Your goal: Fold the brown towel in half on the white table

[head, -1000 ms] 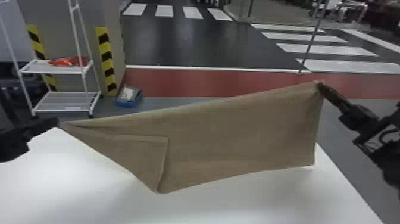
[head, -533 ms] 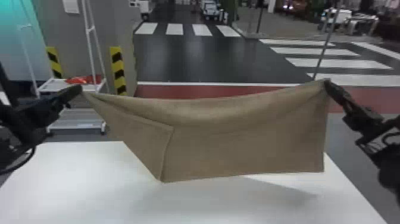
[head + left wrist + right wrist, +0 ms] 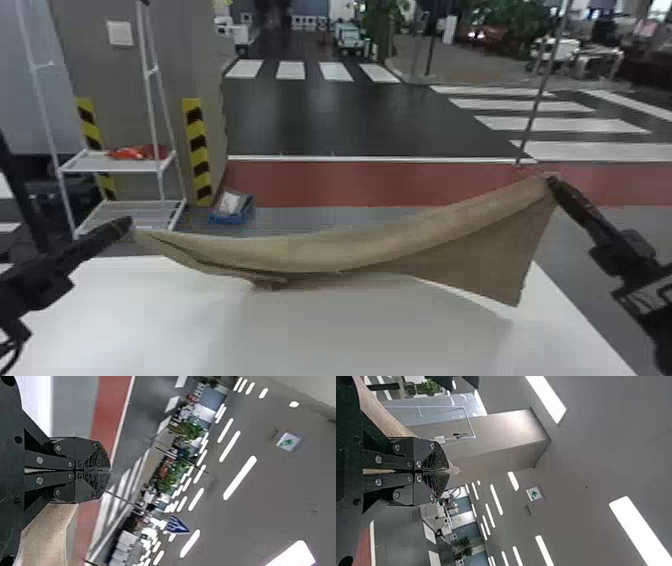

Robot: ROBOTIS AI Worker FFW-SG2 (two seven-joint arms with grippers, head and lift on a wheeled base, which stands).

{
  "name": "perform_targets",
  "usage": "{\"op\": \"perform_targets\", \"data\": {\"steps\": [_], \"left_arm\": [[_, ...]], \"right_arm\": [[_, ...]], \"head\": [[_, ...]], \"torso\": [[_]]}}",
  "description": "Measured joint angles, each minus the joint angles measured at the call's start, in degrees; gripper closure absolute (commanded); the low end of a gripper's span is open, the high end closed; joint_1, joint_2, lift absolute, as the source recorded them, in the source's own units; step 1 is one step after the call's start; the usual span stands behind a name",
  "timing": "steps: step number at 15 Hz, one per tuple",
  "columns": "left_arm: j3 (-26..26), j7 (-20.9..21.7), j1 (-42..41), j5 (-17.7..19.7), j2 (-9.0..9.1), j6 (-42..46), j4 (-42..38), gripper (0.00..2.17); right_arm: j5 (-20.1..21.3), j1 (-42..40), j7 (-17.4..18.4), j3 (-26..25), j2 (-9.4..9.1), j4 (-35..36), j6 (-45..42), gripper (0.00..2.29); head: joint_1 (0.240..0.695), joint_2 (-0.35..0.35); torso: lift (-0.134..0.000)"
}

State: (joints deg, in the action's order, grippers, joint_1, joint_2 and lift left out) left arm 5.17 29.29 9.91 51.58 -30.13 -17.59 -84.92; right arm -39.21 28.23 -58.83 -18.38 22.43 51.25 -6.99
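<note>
- The grey pillar (image 3: 135, 75) rises beyond my table, on my left, with black-and-yellow strips at its corners.
- The white table (image 3: 350, 345) spreads flat in front of me, under what I'm holding up.
- The white rack (image 3: 117, 165) stands beyond the table, before the pillar.
- My brown towel (image 3: 370, 250) is stretched between my two hands above the table, its middle sagging, its right end raised higher than its left. A loose corner hangs down on the right, and the cloth bunches into folds towards the left. I can't tell whether its lowest part touches the tabletop.
- My right gripper (image 3: 551, 181) is pinched together on one upper corner; up close, a little tuft of cloth pokes out past my fingertips.
- My left gripper (image 3: 129, 222) is pressed closed on the other upper end, with cloth falling away beside it.
- The blue box (image 3: 231, 218) sits on the floor beside the pillar, something white inside.
- An orange-red thing (image 3: 132, 153) lies on the rack's upper shelf.
</note>
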Motion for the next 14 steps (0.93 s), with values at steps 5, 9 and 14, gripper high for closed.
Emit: {"op": "perform_targets", "data": {"steps": [5, 9, 14], "left_arm": [[5.51, 4.68, -1.81, 5.44, 1.28, -0.27, -1.15, 1.38], [6.6, 4.14, -2.04, 6.02, 2.55, -1.43, -3.89, 1.38], [5.56, -0.42, -6.23, -0.31, 2.76, -8.05, -8.74, 1.09]], "right_arm": [[-7.22, -1.04, 5.16, -5.41, 0.75, 1.83, 0.42, 1.12], [-9.42, -3.58, 5.96, -5.72, 3.07, 5.29, 2.66, 1.12], [-2.83, -9.05, 10.12, -4.91, 0.8, 9.99, 2.05, 1.12]], "head": [[0.473, -0.141], [0.451, -0.163], [0.536, -0.167]], "torso": [[-0.123], [-0.123], [-0.123]]}}
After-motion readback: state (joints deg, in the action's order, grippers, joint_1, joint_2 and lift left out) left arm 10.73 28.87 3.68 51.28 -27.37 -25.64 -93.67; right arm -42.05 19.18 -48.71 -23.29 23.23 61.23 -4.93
